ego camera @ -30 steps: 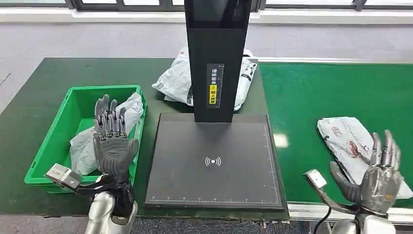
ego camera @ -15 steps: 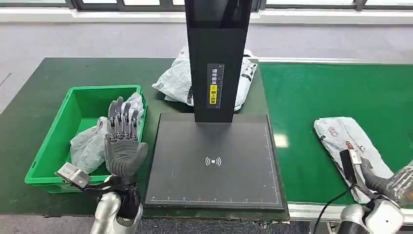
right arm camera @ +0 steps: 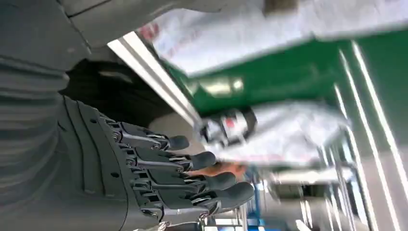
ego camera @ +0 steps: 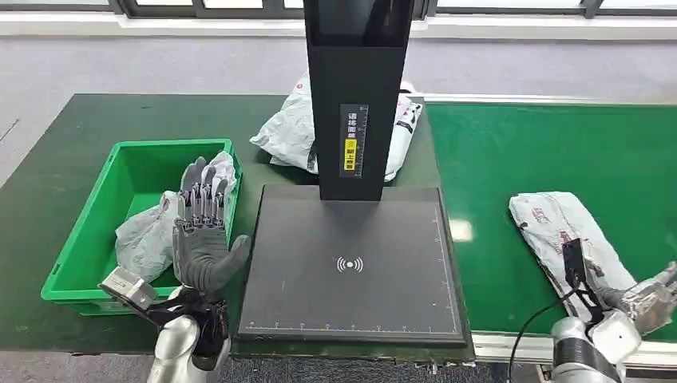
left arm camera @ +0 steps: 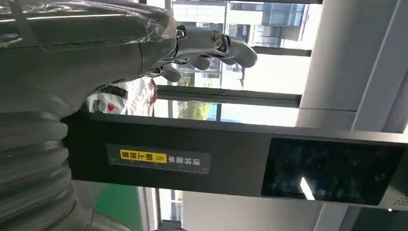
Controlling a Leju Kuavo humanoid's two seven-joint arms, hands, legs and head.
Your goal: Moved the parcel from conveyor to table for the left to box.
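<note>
Crinkled grey plastic parcel (ego camera: 568, 239) on glossy green conveyor (ego camera: 511, 159)

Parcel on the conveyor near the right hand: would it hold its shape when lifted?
Probably not. The parcel is a wrinkled grey plastic mailer lying flat on the conveyor, so it would likely sag. Its glossy film may slip in the right hand.

The right hand (ego camera: 651, 302) drops low toward the frame's right edge; the parcel (ego camera: 568, 236) slides left; the left hand (ego camera: 206, 239) shifts right.
</note>
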